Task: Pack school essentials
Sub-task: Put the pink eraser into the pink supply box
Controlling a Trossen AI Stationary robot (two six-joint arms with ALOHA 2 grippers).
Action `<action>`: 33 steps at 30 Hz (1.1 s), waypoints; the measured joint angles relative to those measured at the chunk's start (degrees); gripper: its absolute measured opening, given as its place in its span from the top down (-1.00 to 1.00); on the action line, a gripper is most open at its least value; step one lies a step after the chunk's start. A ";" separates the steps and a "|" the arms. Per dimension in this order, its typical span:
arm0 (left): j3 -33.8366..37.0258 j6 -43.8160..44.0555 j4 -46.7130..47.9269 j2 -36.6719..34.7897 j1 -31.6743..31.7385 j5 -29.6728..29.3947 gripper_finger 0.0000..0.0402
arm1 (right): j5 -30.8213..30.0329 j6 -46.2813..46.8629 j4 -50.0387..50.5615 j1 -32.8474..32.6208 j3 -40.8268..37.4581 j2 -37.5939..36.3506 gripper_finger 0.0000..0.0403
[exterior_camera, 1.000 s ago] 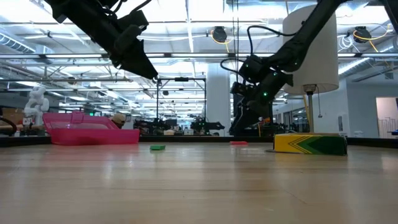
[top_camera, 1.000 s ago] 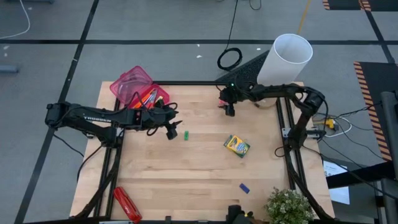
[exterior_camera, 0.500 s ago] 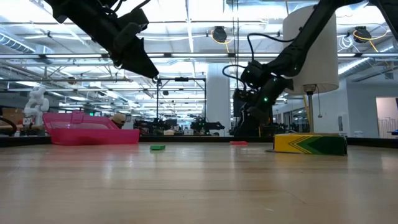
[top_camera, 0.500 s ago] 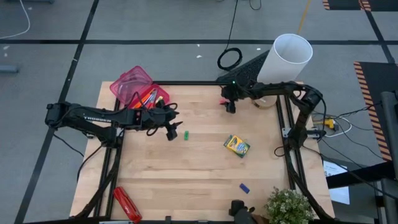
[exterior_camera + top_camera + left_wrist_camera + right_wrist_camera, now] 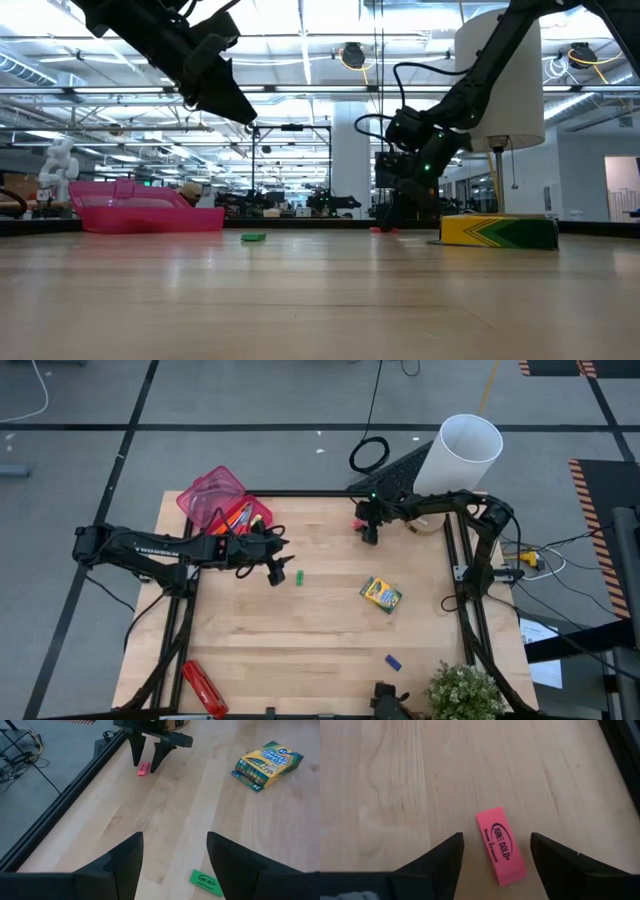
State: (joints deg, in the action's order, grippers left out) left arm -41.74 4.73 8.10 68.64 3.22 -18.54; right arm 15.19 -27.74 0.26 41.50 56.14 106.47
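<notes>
On the wooden table (image 5: 300,640), the pink tray (image 5: 215,500) sits at the far left corner with pens and scissors inside. The left gripper (image 5: 277,568) hangs with its fingers apart above the green eraser (image 5: 298,576), left of the centre. The right gripper (image 5: 368,532), also spread wide, stands low over the pink eraser (image 5: 501,846) by the far edge. The crayon box (image 5: 381,595) lies right of the centre, and a blue eraser (image 5: 393,662) lies near the front edge.

The high camera looks straight down on the whole tabletop (image 5: 300,630); the low one sits at its surface, facing the room. The right wrist camera looks closely down, the left one aslant across the table, both sharing the pink eraser (image 5: 501,846).
</notes>
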 joint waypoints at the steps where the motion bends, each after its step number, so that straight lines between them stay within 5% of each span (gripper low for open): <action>1: 0.00 -0.10 -0.02 0.00 0.00 0.22 -0.11 | 0.02 1.37 0.49 0.02 0.00 -0.10 -0.07; 10: 0.00 -0.22 -0.59 0.00 -0.04 0.68 -0.11 | 0.75 7.10 6.50 -0.12 1.99 -0.24 0.32; 33: 0.00 -0.83 -0.70 0.00 -0.15 0.65 -0.11 | -5.02 8.21 9.07 -4.65 2.35 -0.78 0.64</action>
State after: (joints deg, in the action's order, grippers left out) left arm -41.74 3.90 7.40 68.64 3.07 -17.89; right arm 10.17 -19.52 9.32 36.84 58.49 105.70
